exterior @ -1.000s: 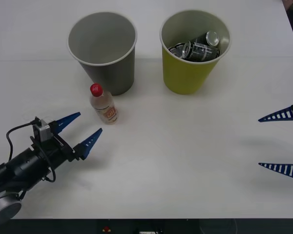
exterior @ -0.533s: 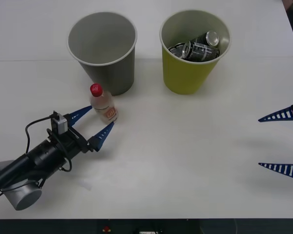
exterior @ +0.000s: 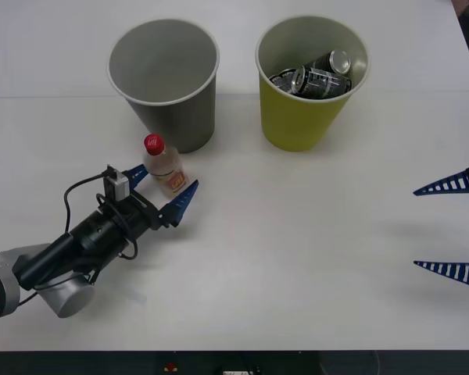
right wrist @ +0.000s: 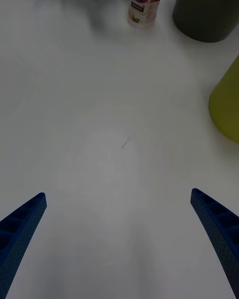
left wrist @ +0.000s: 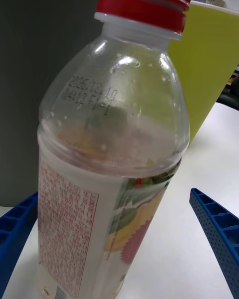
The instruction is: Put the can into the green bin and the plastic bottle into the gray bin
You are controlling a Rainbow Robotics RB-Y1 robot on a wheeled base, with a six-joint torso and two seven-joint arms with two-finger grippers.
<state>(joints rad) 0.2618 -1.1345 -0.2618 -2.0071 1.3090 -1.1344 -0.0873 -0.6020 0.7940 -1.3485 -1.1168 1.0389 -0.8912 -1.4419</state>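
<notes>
Left gripper (exterior: 160, 191) is spread wide around the upright plastic bottle (exterior: 164, 167), w/ gaps both sides, nothing clamped. Right gripper (exterior: 452, 226) is parked apart by the table's right edge.

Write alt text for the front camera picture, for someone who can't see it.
The left gripper reaches across a white table, its open blue fingers on either side of an upright plastic bottle with a red cap. Behind stand the gray bin and, on its right, the green bin holding dark cans. The right gripper waits open at the right edge.
</notes>
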